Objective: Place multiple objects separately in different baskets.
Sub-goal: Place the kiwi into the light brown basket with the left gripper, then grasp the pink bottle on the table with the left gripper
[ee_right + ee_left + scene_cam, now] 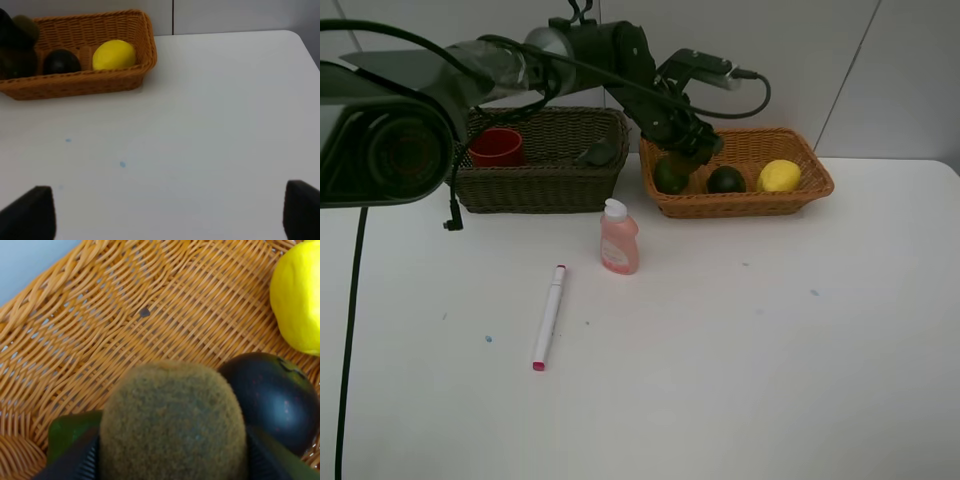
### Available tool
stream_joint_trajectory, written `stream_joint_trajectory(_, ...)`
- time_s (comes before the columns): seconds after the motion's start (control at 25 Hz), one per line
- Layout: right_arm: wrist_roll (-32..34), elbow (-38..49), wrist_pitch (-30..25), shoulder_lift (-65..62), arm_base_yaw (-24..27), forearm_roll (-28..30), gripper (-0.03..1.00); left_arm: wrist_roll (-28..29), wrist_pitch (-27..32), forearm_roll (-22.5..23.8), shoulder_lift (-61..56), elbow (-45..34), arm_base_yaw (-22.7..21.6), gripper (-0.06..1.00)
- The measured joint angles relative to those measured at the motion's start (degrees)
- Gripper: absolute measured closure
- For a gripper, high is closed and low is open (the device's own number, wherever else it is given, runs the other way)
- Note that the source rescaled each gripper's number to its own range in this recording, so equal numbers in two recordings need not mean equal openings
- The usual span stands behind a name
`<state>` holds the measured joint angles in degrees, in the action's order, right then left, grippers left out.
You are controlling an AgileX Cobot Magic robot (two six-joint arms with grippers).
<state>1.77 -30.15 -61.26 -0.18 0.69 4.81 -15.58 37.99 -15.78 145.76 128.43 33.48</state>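
The cup (pixel 496 147) lies in the left basket (pixel 540 186), the lemon (pixel 779 176) in the right basket (pixel 740 206), the marker (pixel 549 316) in front.

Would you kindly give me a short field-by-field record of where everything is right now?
left gripper: closed on the kiwi, over the tan basket
right gripper: open, empty
in tan basket: lemon, two dark green fruits
in dark basket: red cup, dark bottle
on table: pink bottle upright, marker lying flat

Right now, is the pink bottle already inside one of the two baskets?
No, the pink bottle stands upright on the white table, outside the dark basket and the orange basket.
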Motion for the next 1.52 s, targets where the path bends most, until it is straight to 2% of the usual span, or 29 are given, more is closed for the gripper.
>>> stream_joint_trajectory(0.48,0.00,0.00,0.00,0.00,0.00,0.00,-0.02,0.94,-2.28,-0.57,0.00,0.00,0.06,0.25)
stream_joint_trajectory(0.52,0.00,0.00,0.00,0.00,0.00,0.00,-0.02,2.01,-3.02,-0.57,0.00,0.00,0.06,0.23)
stream_joint_trajectory(0.64,0.00,0.00,0.00,0.00,0.00,0.00,-0.02,5.10,-5.89,-1.11,0.00,0.00,0.06,0.01)
stream_joint_trajectory(0.76,0.00,0.00,0.00,0.00,0.00,0.00,-0.02,5.99,-6.68,-1.47,0.00,0.00,0.06,-0.05)
stream_joint_trajectory(1.28,0.00,0.00,0.00,0.00,0.00,0.00,-0.02,5.89,-6.56,-1.58,0.00,0.00,0.06,-0.05)
stream_joint_trajectory(1.52,0.00,0.00,0.00,0.00,0.00,0.00,-0.02,4.02,-3.57,-1.53,-0.35,0.00,0.06,-0.05)
